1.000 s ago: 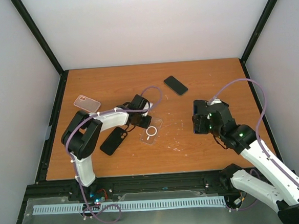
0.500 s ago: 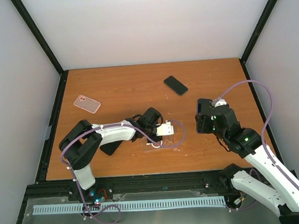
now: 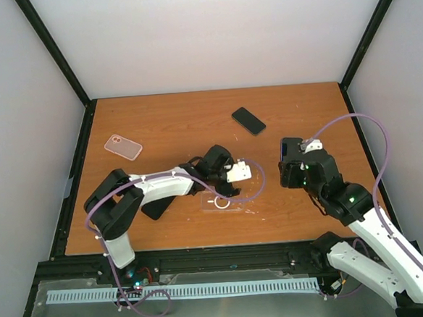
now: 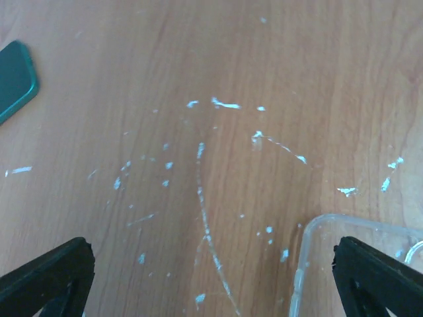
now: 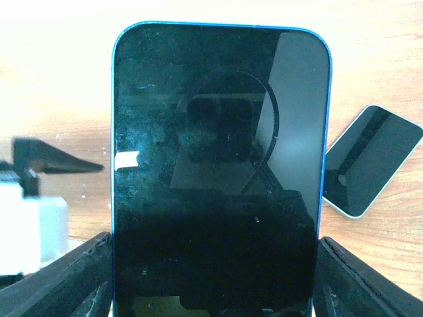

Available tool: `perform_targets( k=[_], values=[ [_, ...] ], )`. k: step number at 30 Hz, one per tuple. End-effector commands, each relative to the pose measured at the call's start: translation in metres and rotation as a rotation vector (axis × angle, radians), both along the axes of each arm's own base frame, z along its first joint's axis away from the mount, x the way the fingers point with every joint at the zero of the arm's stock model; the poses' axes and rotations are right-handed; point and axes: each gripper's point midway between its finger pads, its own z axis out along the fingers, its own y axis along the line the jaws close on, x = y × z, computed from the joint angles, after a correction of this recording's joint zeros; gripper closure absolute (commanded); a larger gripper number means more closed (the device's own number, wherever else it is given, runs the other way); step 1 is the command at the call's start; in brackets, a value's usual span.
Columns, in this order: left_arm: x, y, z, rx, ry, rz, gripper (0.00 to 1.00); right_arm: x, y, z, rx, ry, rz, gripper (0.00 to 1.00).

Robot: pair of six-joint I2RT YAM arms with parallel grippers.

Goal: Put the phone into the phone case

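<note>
Swinging from left of centre to the middle of the top view over the last second, the left gripper (image 3: 239,173) has gone from closed to jaws wide apart, with nothing between them. Just below it, in the lower middle of that view, the clear case (image 3: 222,200) lies flat on the table (image 3: 158,119). Its corner shows at the lower right of the left wrist view. Right of centre, the right gripper (image 3: 296,173) is clamped on the blue-edged phone (image 5: 220,165), held upright and well apart from the case. Setting out the case looks finished, so seating the phone comes next. That calls for laying the phone flat, squaring it over the case and pressing down evenly.
</note>
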Motion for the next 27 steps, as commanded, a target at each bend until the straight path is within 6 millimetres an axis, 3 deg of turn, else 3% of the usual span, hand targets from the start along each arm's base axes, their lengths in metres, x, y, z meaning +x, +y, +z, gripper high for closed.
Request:
perform_targets(
  k=[1,4,9,11,15,23,27],
  values=[
    [0.024,0.010,0.053,-0.258,0.141,0.208,0.01,0.016,0.009,0.030,-0.013,-0.103,0.048,0.32],
    [0.047,0.039,0.075,-0.379,0.209,0.374,0.01,0.021,0.019,0.032,-0.040,-0.117,0.110,0.32],
    [0.084,0.108,0.112,-0.583,0.299,0.688,0.01,0.031,0.042,0.034,-0.026,-0.168,0.217,0.34],
    [0.090,0.135,0.122,-0.652,0.373,0.790,0.00,0.034,0.051,0.032,-0.015,-0.175,0.257,0.35],
    [0.090,0.185,0.124,-0.763,0.584,0.995,0.01,0.040,0.075,0.022,-0.017,-0.157,0.377,0.37],
    [0.057,0.202,0.123,-0.800,0.663,0.988,0.01,0.044,0.125,-0.012,-0.171,-0.122,0.649,0.37],
    [0.039,0.201,0.123,-0.850,0.755,0.970,0.01,0.033,0.157,-0.034,-0.232,-0.102,0.834,0.38]
  ],
)
